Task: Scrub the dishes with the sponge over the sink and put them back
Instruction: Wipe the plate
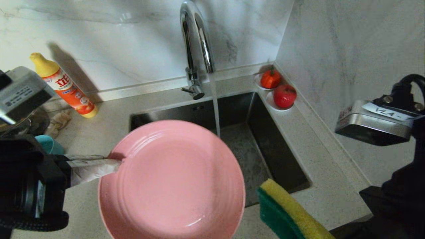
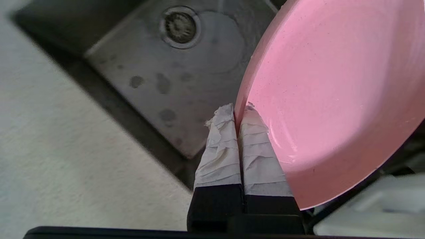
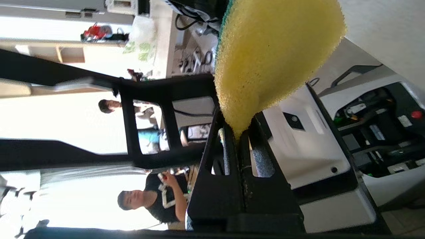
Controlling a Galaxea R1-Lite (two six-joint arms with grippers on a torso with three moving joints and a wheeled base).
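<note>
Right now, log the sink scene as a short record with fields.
left gripper: shut on the pink plate rim, held over the sink
right gripper: shut on the sponge, beside the plate, not touching
tap: water running
plate and stream: plate not under it
on counter: detergent bottle, two red fruits

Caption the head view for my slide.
Left gripper holds pink plate over sink; right's sponge waits beside.
</note>
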